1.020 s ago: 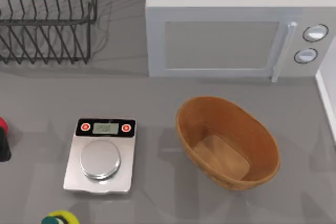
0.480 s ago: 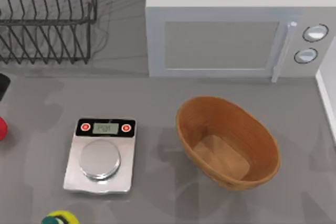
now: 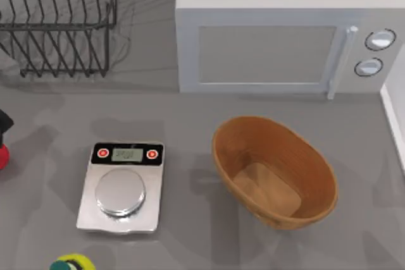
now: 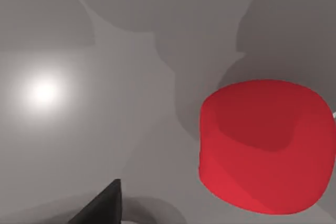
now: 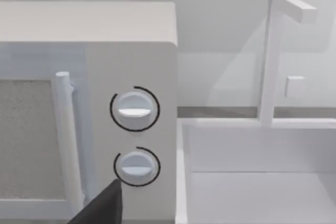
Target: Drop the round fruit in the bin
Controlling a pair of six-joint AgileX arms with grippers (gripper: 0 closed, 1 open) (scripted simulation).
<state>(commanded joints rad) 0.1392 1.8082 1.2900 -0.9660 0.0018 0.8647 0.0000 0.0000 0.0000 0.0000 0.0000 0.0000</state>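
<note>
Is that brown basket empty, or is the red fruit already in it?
Empty: the bin shows its bare base; the round fruit lies at the table's left edge.
</note>
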